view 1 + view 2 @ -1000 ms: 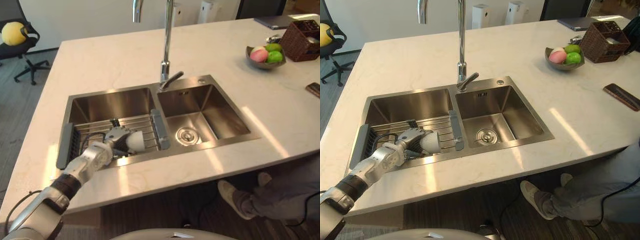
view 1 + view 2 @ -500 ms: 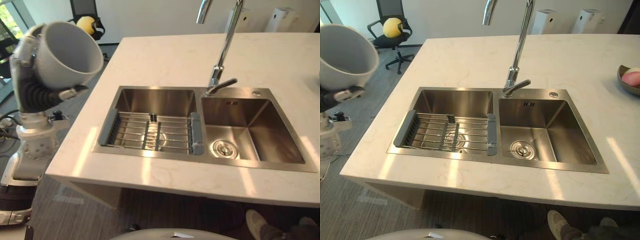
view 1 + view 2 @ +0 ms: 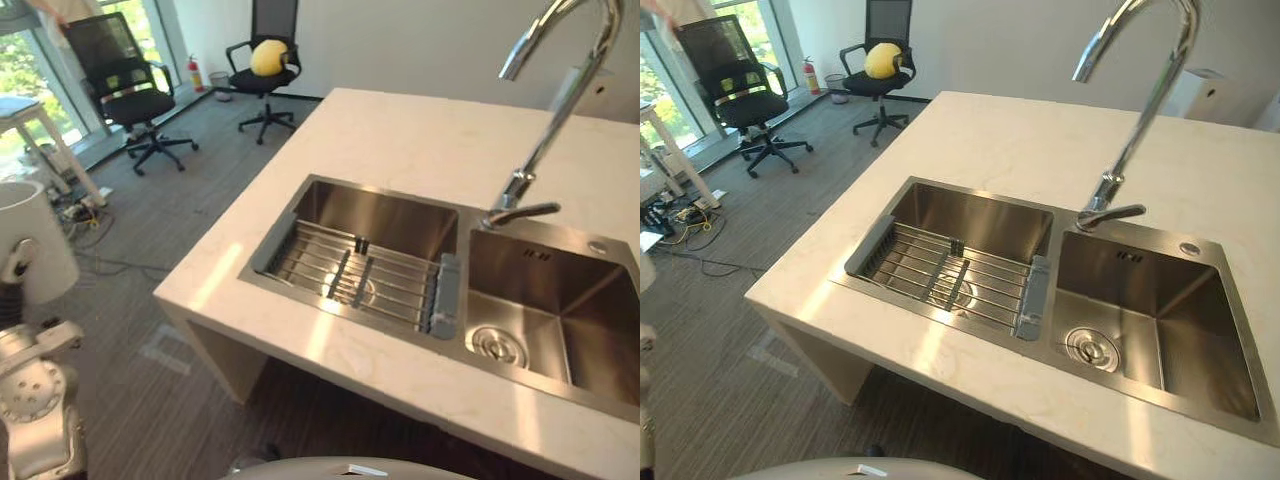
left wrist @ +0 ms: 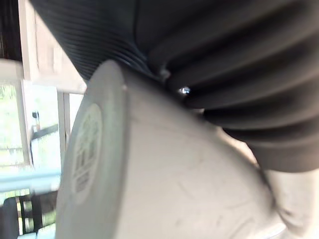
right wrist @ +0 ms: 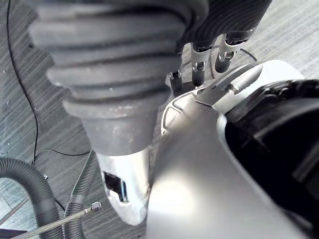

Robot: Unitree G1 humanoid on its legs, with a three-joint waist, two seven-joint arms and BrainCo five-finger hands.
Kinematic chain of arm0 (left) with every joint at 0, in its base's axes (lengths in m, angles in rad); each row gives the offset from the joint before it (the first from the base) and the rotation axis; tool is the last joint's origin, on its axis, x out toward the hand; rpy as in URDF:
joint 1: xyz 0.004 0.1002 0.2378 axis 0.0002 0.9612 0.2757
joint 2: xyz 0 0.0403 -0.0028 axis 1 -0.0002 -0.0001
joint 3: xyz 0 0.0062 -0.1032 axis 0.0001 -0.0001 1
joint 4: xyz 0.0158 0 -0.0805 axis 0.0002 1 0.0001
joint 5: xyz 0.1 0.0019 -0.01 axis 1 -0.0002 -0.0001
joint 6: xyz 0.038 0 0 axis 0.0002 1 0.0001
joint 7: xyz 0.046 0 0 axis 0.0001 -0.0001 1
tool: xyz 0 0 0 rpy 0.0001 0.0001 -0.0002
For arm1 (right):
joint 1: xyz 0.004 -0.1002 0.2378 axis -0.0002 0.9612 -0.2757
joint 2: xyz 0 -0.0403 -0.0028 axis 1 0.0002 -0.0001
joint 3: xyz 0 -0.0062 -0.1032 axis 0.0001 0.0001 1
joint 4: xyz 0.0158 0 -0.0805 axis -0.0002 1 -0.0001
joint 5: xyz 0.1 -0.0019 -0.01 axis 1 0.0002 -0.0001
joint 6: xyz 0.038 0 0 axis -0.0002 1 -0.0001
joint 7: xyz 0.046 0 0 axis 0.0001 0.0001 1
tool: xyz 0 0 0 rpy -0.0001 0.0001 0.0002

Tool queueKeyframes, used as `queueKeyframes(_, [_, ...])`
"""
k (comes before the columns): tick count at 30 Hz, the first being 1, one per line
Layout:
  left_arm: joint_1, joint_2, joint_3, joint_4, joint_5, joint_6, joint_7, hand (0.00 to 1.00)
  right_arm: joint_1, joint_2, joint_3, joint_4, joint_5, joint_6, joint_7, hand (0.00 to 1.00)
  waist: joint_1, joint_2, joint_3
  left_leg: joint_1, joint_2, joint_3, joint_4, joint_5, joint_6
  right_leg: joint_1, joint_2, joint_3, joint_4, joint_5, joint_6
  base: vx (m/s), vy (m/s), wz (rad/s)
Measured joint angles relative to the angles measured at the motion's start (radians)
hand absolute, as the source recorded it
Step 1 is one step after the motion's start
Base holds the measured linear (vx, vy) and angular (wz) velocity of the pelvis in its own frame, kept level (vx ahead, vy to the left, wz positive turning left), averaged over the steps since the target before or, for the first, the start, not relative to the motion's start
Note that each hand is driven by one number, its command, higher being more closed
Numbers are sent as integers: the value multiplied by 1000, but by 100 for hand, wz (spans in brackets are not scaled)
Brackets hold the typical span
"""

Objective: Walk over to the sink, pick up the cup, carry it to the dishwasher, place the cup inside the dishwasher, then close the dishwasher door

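Far left in the left eye view, out over the grey carpet floor [image 3: 130, 270] and well apart from the counter: a plain white round cup [image 3: 38, 240], roughly upright, clasped by the left hand [image 3: 18, 262], one silver dark-tipped finger curled against its side. In the left wrist view, the same cup pressed close under the dark ribbed cover, its flat labelled base turned to the camera. Right hand [image 5: 198, 67] low over the carpet, holding nothing, fingers loose and fairly straight. To the right, a pale stone counter [image 3: 990, 140] with a stainless-steel double sink [image 3: 1195, 320]; in the left basin, a wire drying rack with grey end pieces [image 3: 940, 278]; behind the divider, a tall curved chrome tap [image 3: 1140, 110]. Beyond, a black mesh-backed office chair [image 3: 725, 90] near the window, and a second black office chair [image 3: 887, 20] with a yellow ball [image 3: 880, 60] on its seat.
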Motion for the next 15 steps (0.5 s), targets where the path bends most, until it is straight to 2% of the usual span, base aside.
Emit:
queueKeyframes(1, [10,0,23,1,-1,-10,0,100,-3,0,0,3,4,-1,-5,0,8,-3,0,-22,-3,1,18,-12,31,-17,-5,1,34,-22,-2,5,-11,50])
queueKeyframes(2, [12,0,39,3,-3,-20,-1,100,-11,-2,0,14,12,-4,-6,0,3,-14,-1,-54,-20,16,28,-26,161,-37,-16,3,62,-46,-11,4,-34,88])
queueKeyframes(3, [8,3,40,10,-12,-34,-5,100,-22,-2,-1,34,22,-6,-8,0,-15,-26,-1,-65,-25,85,9,-61,304,-35,-17,2,45,-50,-20,-1,-37,167])
queueKeyframes(4, [-31,1,37,26,-33,-57,-31,100,-21,0,-1,64,46,-8,-10,0,-45,-49,1,-83,-17,190,31,-91,291,-13,-24,-40,-37,-14,-47,33,-28,175])
queueKeyframes(5, [-67,-5,31,34,-42,-73,-44,100,-23,-1,-3,75,52,-12,-12,0,-53,-51,5,-113,11,246,122,-79,267,2,-32,-94,-38,4,-38,72,68,207])
queueKeyframes(6, [-114,-5,24,38,-45,-87,-62,100,-7,-28,-7,63,60,-26,-21,0,-51,-8,11,-147,74,398,290,-58,279,10,-59,-170,3,-8,-37,100,143,197])
queueKeyframes(7, [-153,-9,7,38,-40,-91,-69,100,9,-64,-15,34,59,-32,-27,0,-66,37,15,-134,63,463,296,32,271,19,-92,-233,104,-28,-60,83,225,207])
queueKeyframes(8, [-183,-13,-15,37,-38,-87,-71,100,18,-68,-36,31,59,-37,-27,0,-85,50,25,-129,49,483,274,63,320,4,-131,-263,191,-64,-91,-4,159,206])
queueKeyframes(9, [-226,-16,-21,31,-38,-86,-76,100,13,-60,-70,33,59,-48,-26,0,-116,64,25,-121,21,462,184,103,317,-11,-106,-260,139,-93,-70,-102,71,193])
queueKeyframes(10, [-288,32,6,-13,-37,-76,-76,100,-3,-16,-65,30,60,-54,-26,0,-121,2,35,-80,-34,473,113,64,249,-26,-80,-267,-80,68,-84,-118,-11,194])
queueKeyframes(11, [-310,31,0,-24,-37,-75,-72,100,-2,-13,-67,31,60,-58,-27,0,-139,14,36,-76,-6,498,161,-3,219,-1,-75,-322,-65,61,-29,-33,0,175])
queueKeyframes(12, [-321,28,-21,-57,-37,-53,-79,100,-2,-17,-73,30,62,-55,-36,0,-144,33,46,-10,27,551,138,-30,67,29,-72,-388,-31,59,-34,70,110,172])
queueKeyframes(13, [-322,42,-46,-84,-37,-11,-84,100,-2,-20,-93,30,65,-51,-50,0,-149,49,53,82,14,538,-11,2,-36,61,-74,-441,-2,58,-32,113,195,144])
queueKeyframes(14, [-322,53,-51,-92,-38,10,-85,100,-6,-21,-102,29,65,-50,-56,0,-145,56,56,115,5,510,-81,5,-31,69,-77,-455,16,57,-34,64,266,123])
queueKeyframes(15, [-316,75,-46,-87,-43,43,-79,100,-20,-6,-116,24,64,-44,-73,0,-132,44,68,136,-29,471,-133,26,17,79,-118,-454,74,54,-37,17,210,84])
